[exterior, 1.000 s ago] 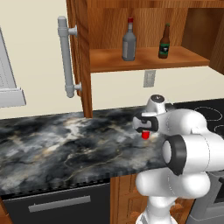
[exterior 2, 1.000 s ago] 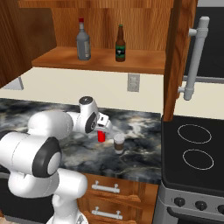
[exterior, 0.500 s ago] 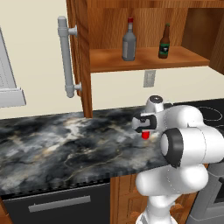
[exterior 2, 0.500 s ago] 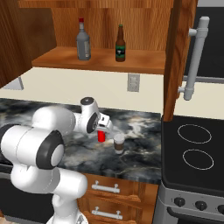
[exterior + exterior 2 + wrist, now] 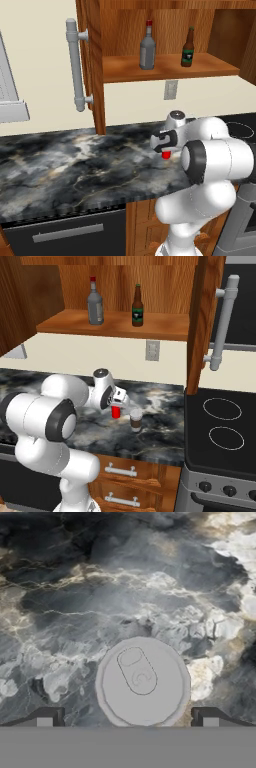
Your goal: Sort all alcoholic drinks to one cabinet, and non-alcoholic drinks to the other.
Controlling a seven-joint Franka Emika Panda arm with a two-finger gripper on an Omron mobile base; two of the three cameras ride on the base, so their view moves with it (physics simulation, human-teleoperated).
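Hovering over red can, hand spread apart; lidded cup just beside.

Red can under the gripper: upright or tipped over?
Upright. The hand view looks straight down on the red can, showing its round top with the pull tab; in the right base view it stands on the counter beside the lidded cup.

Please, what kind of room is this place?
It looks like a home kitchen: a marble-patterned counter, a stove with round burners beside it, and an open wooden wall cabinet holding two bottles.
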